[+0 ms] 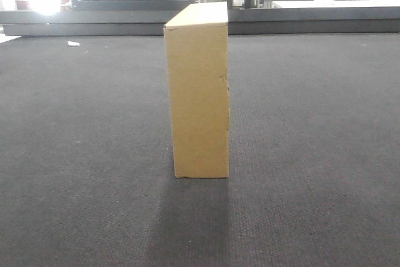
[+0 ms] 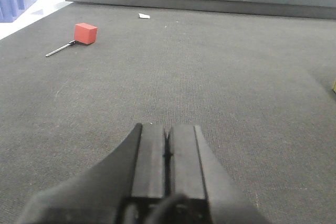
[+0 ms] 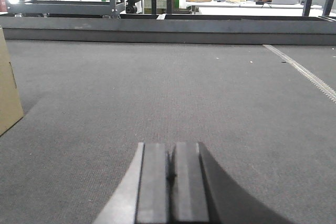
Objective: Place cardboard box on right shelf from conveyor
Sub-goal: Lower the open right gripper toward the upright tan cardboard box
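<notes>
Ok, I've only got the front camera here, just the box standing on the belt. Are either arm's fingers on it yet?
Observer: No. The left gripper has its fingers shut and empty, over bare belt.
Operator: And the right one?
Observer: The right gripper is shut too, with the box off to its left, not touching.
Operator: Anything else on the belt that I can't see?
Observer: Yes, a red block with a thin rod sticking out lies far left in the left wrist view.
</notes>
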Robot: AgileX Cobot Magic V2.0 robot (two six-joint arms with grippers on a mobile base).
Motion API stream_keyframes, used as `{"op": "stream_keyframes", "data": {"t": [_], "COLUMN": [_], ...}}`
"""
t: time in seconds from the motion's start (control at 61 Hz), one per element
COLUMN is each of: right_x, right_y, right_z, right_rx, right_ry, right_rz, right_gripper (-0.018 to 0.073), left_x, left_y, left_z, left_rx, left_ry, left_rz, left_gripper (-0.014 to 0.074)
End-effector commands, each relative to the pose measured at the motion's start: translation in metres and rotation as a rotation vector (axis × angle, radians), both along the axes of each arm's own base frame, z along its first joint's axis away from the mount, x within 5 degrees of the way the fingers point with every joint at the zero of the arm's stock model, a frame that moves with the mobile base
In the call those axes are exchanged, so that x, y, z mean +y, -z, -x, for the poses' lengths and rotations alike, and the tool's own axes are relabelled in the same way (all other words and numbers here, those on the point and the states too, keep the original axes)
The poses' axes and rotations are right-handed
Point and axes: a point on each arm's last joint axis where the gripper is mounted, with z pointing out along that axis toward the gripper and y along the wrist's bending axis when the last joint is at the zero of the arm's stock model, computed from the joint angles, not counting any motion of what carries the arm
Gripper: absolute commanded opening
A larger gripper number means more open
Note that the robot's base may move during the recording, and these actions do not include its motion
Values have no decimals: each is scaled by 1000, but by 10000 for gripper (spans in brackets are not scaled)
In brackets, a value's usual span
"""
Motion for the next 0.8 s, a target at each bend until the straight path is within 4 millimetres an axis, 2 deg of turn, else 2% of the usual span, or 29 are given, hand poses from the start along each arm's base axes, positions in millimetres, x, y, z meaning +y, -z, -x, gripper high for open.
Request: {"op": "stream_keyframes", "data": {"t": [0.0, 0.787], "right_x": [-1, -1], "right_y": [-11, -13], "right_z": [3, 3], "right_rx": [-117, -138], "right_ry": [14, 16], "right_rz": [9, 10], "right_gripper": [67, 67], "left_x": [0, 0], "left_y": [-6, -6], "left_z": [1, 1], "left_rx": [-92, -92], "left_ry": [-2, -2], "left_rz": [11, 11], "left_gripper": [-115, -116]}}
